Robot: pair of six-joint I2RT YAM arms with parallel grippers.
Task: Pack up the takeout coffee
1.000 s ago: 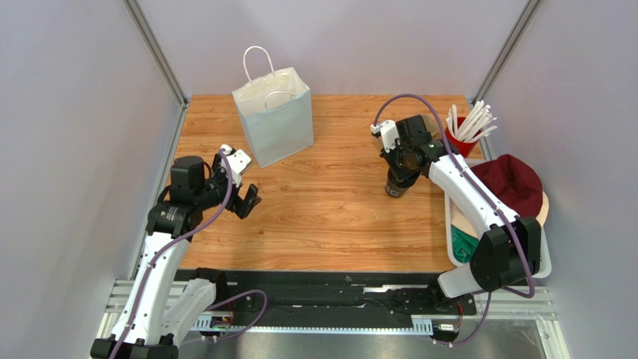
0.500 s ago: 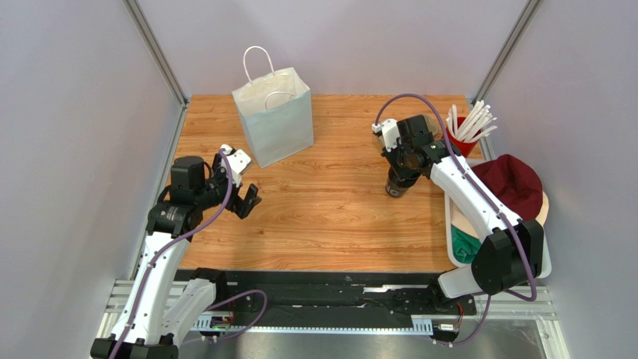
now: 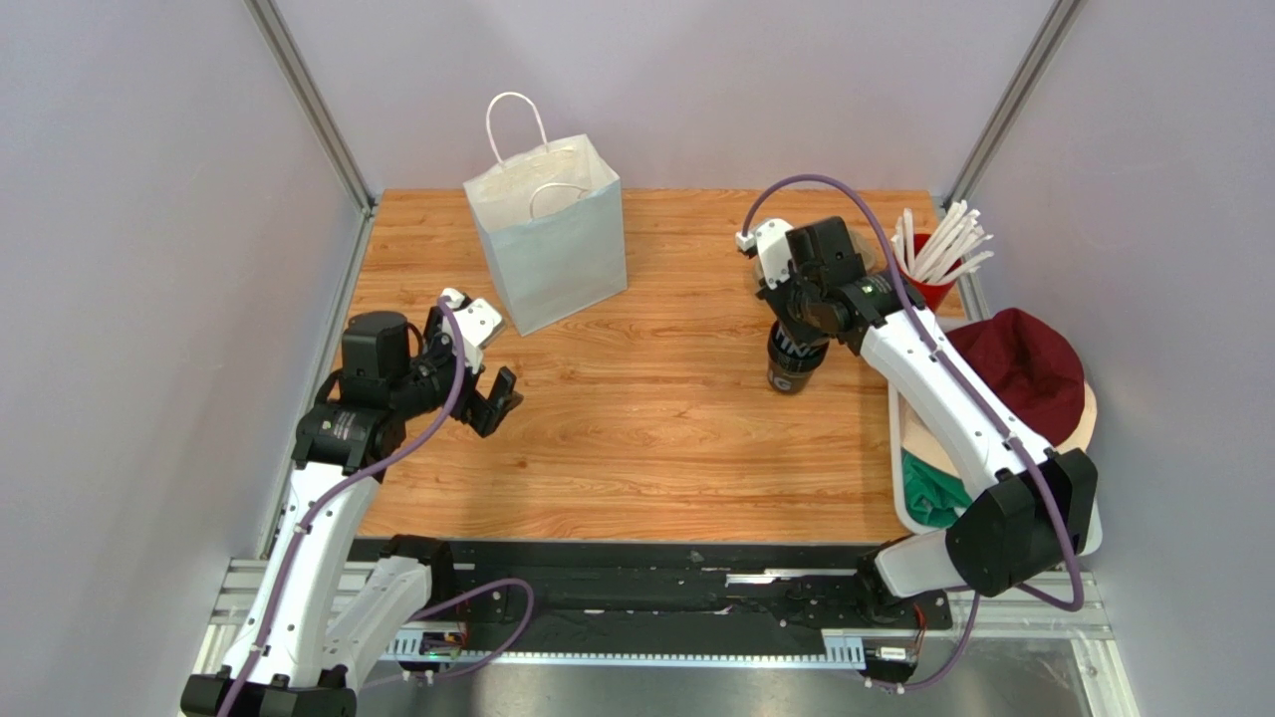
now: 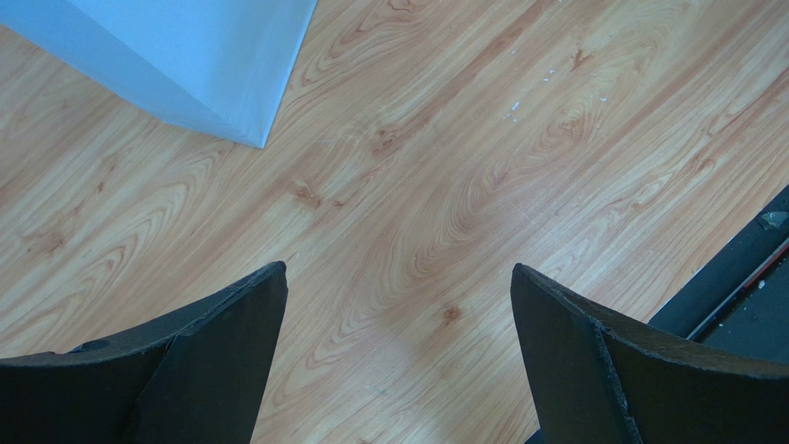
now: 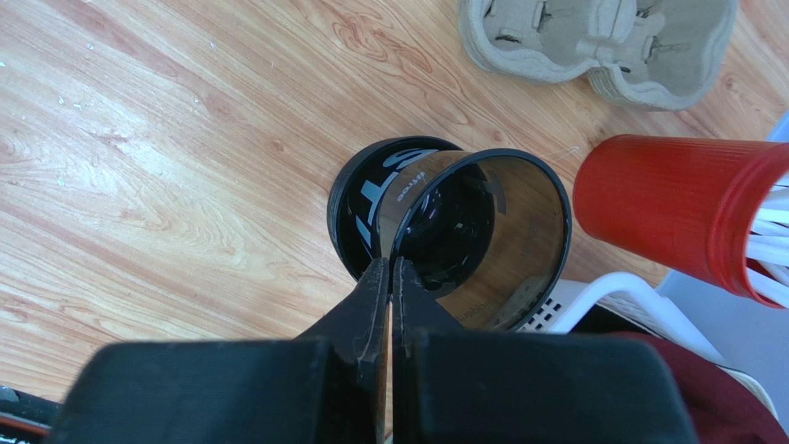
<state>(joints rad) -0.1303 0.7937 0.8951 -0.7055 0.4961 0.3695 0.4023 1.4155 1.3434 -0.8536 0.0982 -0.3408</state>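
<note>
The takeout coffee, a small black cup (image 3: 792, 360) with white lettering, hangs tilted in the right half of the table. My right gripper (image 3: 802, 320) is shut on its rim. In the right wrist view the fingertips (image 5: 390, 268) pinch the near rim of the open cup (image 5: 369, 199), one finger inside and one outside. The white paper bag (image 3: 548, 236) stands open at the back left. My left gripper (image 3: 488, 401) is open and empty, well above the wood in front of the bag. It also shows in the left wrist view (image 4: 398, 277), with the bag's corner (image 4: 185, 55) beyond it.
A brown pulp cup carrier (image 5: 597, 42) lies just beyond the cup. A red cup of white straws (image 3: 924, 278) stands at the back right. A white bin (image 3: 907, 493) at the right edge holds a dark red cap (image 3: 1025, 366) and cloth.
My right gripper has risen and moved slightly back with the black cup in it, and the cup has shifted with it. The left arm has not moved.
</note>
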